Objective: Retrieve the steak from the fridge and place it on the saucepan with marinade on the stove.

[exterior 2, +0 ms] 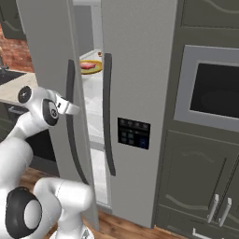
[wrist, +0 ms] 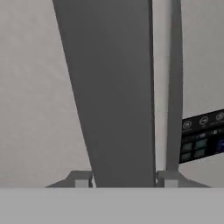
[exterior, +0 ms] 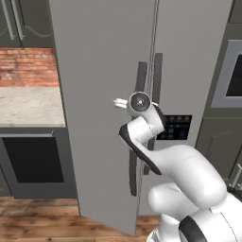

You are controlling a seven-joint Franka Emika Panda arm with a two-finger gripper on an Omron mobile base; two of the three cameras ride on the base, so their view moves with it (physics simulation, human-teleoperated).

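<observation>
The fridge (exterior: 104, 71) stands with its left door swung partly open. My gripper (wrist: 124, 179) is shut on that door's long dark handle (wrist: 118, 87), which fills the gap between the two fingertips. The gripper (exterior: 120, 102) sits on the upper part of the handle (exterior: 141, 75). From the front the gripper (exterior 2: 70, 108) meets the handle (exterior 2: 70, 79) of the fridge (exterior 2: 140, 70). Through the door gap, the steak (exterior 2: 87, 66) lies on a yellow-olive plate (exterior 2: 96, 69) on an upper shelf. The saucepan, marinade and stove are out of view.
A beige counter (exterior: 28, 106) with a brick wall behind runs left of the fridge, above a dark-windowed appliance (exterior: 33, 160). A built-in oven (exterior 2: 214, 88) and dark cabinets (exterior 2: 200, 177) stand to the right. The dispenser panel (exterior 2: 134, 133) is on the shut right door.
</observation>
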